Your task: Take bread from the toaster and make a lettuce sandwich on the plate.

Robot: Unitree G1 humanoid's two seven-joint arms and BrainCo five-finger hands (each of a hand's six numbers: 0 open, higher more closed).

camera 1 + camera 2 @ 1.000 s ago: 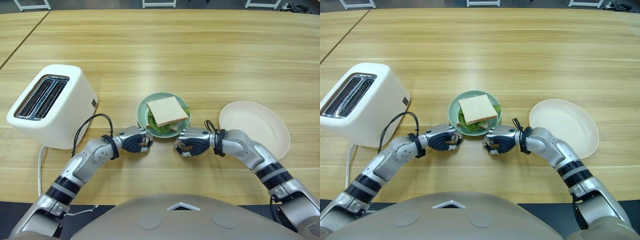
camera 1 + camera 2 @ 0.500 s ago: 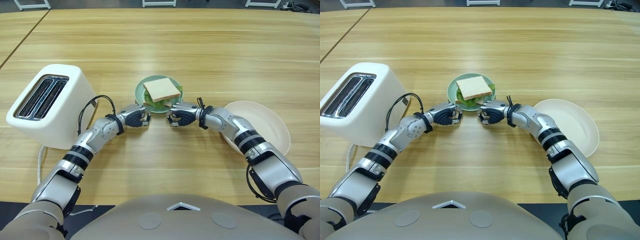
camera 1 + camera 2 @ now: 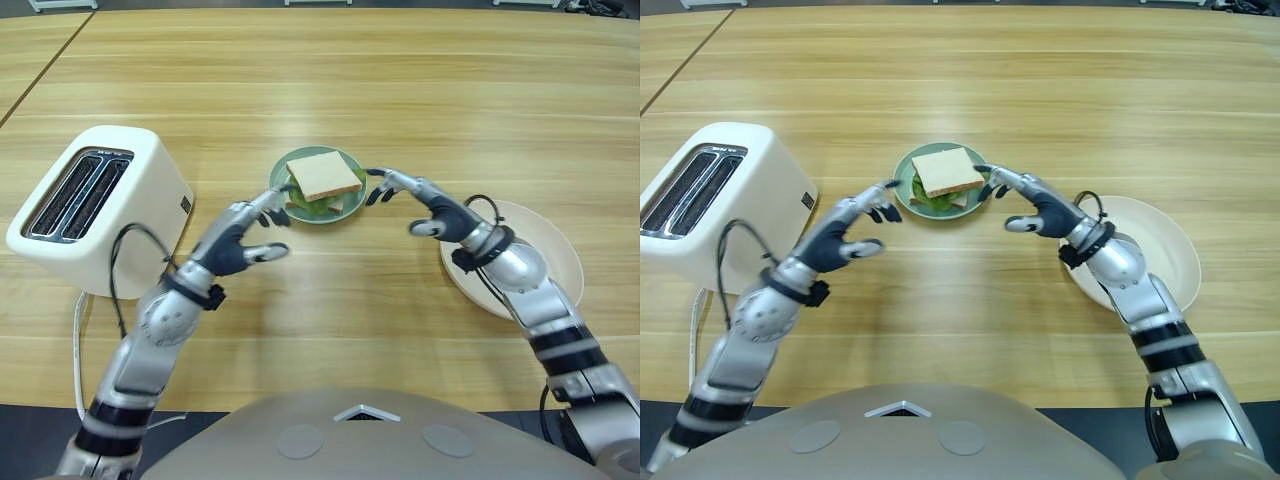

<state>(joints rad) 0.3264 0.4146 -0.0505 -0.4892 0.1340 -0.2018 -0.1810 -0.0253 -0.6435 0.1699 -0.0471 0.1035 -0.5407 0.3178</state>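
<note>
Holding both hands wide and empty, I am flanking the green plate [image 3: 318,150] on the desk [image 3: 400,90], my left hand [image 3: 238,243] near its left rim, my right hand [image 3: 432,208] just beside the right. The sandwich [image 3: 323,175] is sitting on it, lettuce [image 3: 312,208] peeking out. I am judging that a stray fingertip could be bumping the rim and sliding the top slice off, or my right forearm catching the white dish [image 3: 560,250].

Left hand [image 3: 238,242] held forward, fingers spread; right hand [image 3: 438,211] likewise splayed; both arms angled inward.
</note>
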